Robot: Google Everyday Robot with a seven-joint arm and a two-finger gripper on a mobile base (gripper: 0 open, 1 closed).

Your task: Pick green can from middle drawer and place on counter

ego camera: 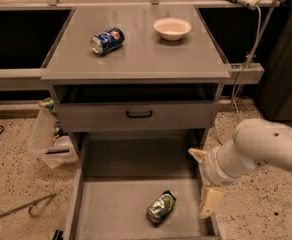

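The green can (161, 207) lies on its side, dented, on the floor of the open middle drawer (111, 206), near the front right. My gripper (203, 179) is open and empty. It hangs over the drawer's right wall, to the right of the can and a little above it. One pale finger (209, 202) points down by the drawer's right edge, and the other finger (197, 154) sits higher. The white arm (266, 149) comes in from the right. The grey counter (146, 59) tops the cabinet behind.
A blue-and-white can (107, 40) lies on the counter at left and a white bowl (172, 28) stands at back right. The upper drawer front with a black handle (139, 114) sticks out slightly above the middle drawer. A plastic bin (51, 139) stands on the floor at left.
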